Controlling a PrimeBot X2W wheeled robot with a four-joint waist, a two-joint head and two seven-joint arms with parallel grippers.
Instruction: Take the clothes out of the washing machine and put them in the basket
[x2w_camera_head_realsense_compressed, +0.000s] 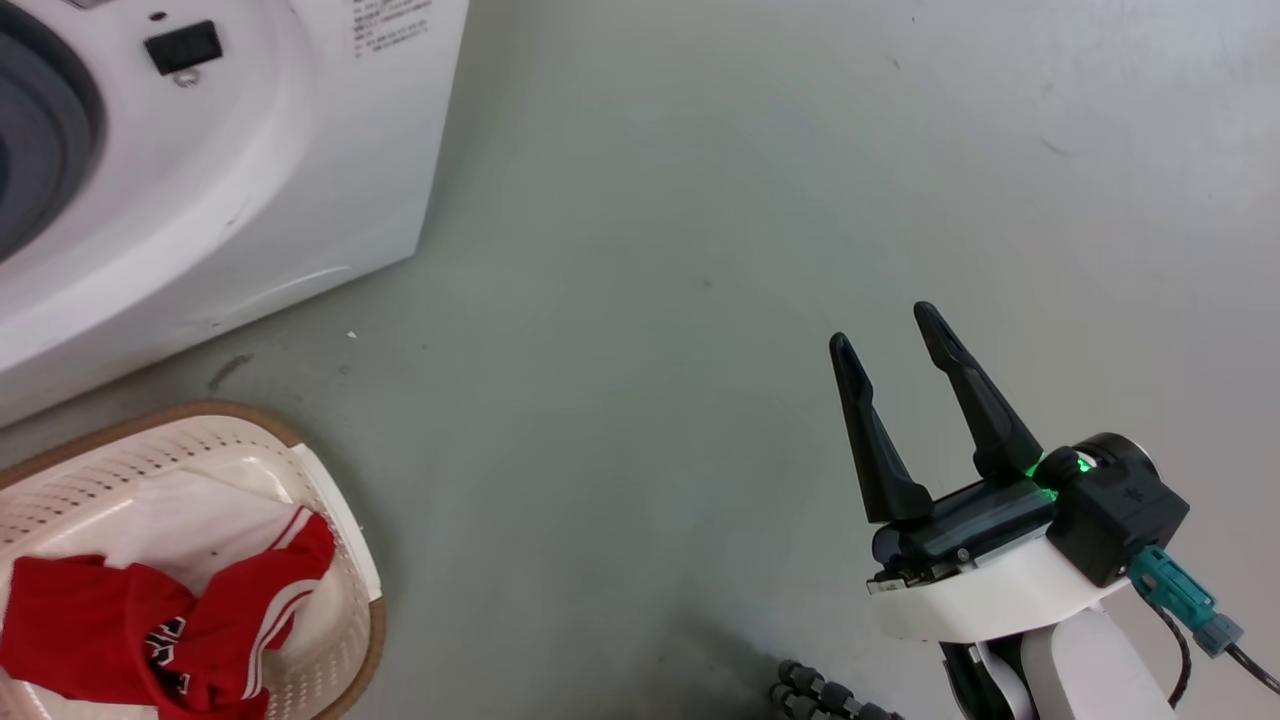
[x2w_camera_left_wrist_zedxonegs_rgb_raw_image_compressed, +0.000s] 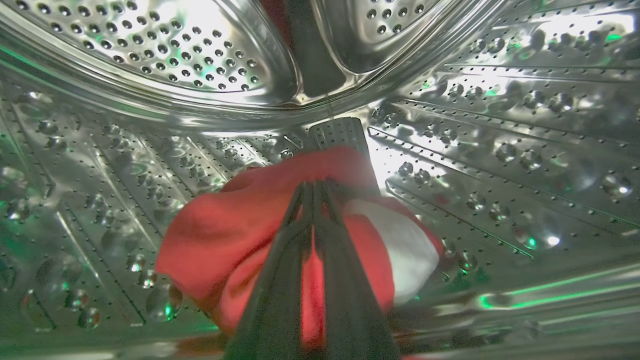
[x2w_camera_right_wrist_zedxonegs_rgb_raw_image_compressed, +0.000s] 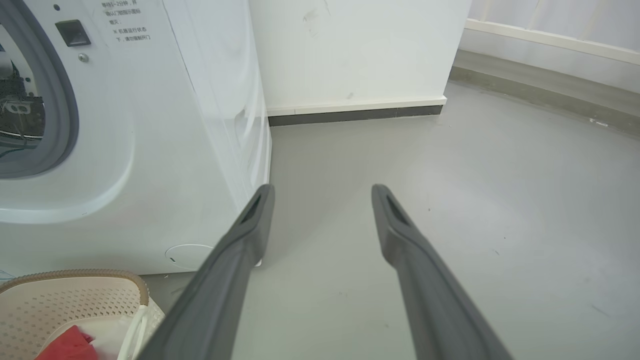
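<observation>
Inside the washing machine's steel drum (x2w_camera_left_wrist_zedxonegs_rgb_raw_image_compressed: 500, 150), my left gripper (x2w_camera_left_wrist_zedxonegs_rgb_raw_image_compressed: 315, 186) is shut on a red garment with a white part (x2w_camera_left_wrist_zedxonegs_rgb_raw_image_compressed: 240, 230), which bunches around its fingers. The washing machine (x2w_camera_head_realsense_compressed: 250, 180) stands at the upper left of the head view, its grey porthole rim (x2w_camera_head_realsense_compressed: 40, 130) at the edge. The cream basket with a brown rim (x2w_camera_head_realsense_compressed: 340, 520) sits in front of it, holding red clothes with white stripe trim (x2w_camera_head_realsense_compressed: 200, 620) and a whitish piece (x2w_camera_head_realsense_compressed: 190, 520). My right gripper (x2w_camera_head_realsense_compressed: 885, 325) hangs open over bare floor, empty.
Grey floor (x2w_camera_head_realsense_compressed: 700, 250) spreads to the right of the machine and basket. A white wall with a dark skirting (x2w_camera_right_wrist_zedxonegs_rgb_raw_image_compressed: 355, 115) stands behind the machine. The basket (x2w_camera_right_wrist_zedxonegs_rgb_raw_image_compressed: 75, 295) lies just left of my right fingers in the right wrist view.
</observation>
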